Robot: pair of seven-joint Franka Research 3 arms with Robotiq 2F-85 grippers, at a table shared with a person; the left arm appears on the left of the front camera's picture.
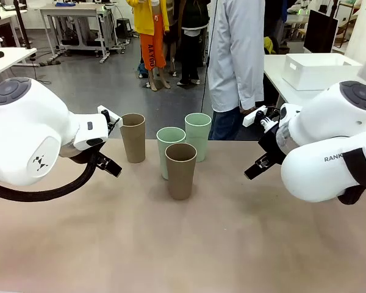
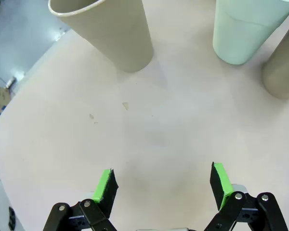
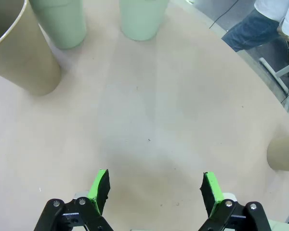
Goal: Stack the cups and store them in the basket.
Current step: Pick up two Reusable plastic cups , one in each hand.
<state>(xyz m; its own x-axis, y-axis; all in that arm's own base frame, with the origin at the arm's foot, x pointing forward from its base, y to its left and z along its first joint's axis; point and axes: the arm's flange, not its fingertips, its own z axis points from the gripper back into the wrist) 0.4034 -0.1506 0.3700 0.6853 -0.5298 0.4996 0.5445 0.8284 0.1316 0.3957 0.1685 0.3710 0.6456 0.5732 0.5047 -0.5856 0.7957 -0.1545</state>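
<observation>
Four cups stand upright in a cluster at the table's far middle: a tan cup (image 1: 133,137), a mint cup (image 1: 170,149), a tan cup (image 1: 181,171) in front and a mint cup (image 1: 197,135) behind. My left gripper (image 2: 161,175) hangs open over bare table, short of a tan cup (image 2: 111,33) and a mint cup (image 2: 245,29). My right gripper (image 3: 155,180) is open too, with nothing between its pads. Another tan cup (image 3: 284,153) pokes in at the right wrist view's right edge. The white basket (image 1: 317,70) sits on a side table at the back right.
A person in a white coat (image 1: 235,55) stands at the far edge, right of the cups. My left arm (image 1: 30,134) and right arm (image 1: 329,152) flank the cluster. The beige tabletop (image 1: 183,244) in front is bare.
</observation>
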